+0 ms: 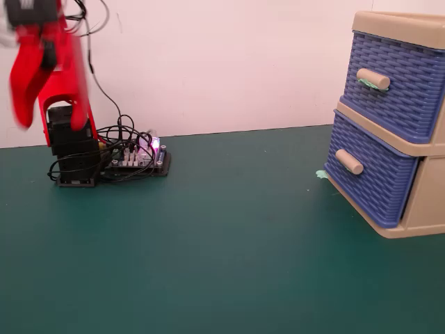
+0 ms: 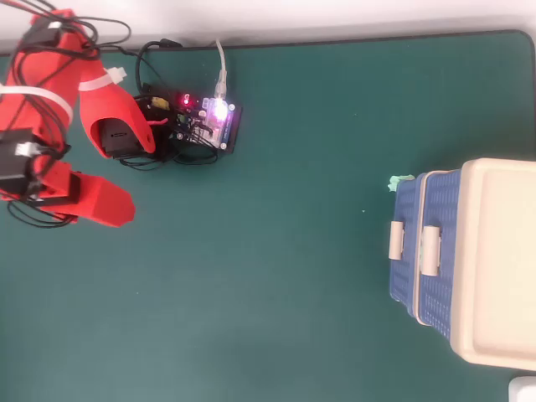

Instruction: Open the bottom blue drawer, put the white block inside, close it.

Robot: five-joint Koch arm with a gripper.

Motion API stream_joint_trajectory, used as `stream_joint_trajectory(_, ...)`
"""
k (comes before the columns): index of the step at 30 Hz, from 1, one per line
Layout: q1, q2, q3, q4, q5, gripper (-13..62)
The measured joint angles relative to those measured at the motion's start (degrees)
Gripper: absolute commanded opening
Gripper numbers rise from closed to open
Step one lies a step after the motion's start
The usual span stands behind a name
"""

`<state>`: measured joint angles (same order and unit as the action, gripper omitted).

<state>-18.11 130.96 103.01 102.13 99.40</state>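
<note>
The bottom blue drawer [image 1: 372,174] with its plain beige handle [image 1: 349,161] sits pushed into the beige two-drawer unit at the right; it also shows in the overhead view [image 2: 404,260]. The white block is not in view in either view. My red gripper [image 1: 24,115] hangs folded back over the arm's base at the far left, blurred, far from the drawers. In the overhead view the gripper [image 2: 121,209] points right with only one tip showing, and nothing shows in it.
The upper blue drawer [image 1: 400,76] has green tape on its handle. A green tape scrap [image 2: 400,180] lies on the green mat by the unit's corner. A lit controller board [image 2: 209,117] with wires sits beside the arm base. A pale object [image 2: 523,389] is cut off at the corner.
</note>
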Motion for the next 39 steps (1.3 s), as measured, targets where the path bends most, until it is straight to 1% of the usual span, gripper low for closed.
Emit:
stream_joint_trajectory(1, 2.2, 0.3, 9.1, -2.0, -2.9, 34.1)
stream_joint_trajectory(3, 4.0, 0.4, 17.3, -6.2, -5.4, 34.2)
stream_joint_trajectory(4, 4.8, 0.5, 25.0, -9.1, -6.2, 34.2)
stream_joint_trajectory(7, 5.1, 0.5, 37.4, -15.3, -7.1, 34.2)
stream_joint_trajectory(10, 5.1, 0.6, 39.5, -16.3, -7.6, 34.4)
stream_joint_trajectory(35, 5.2, 0.5, 39.6, -16.3, -8.4, 34.5)
stream_joint_trajectory(39, 7.0, 0.5, 39.6, -16.3, -8.4, 34.5)
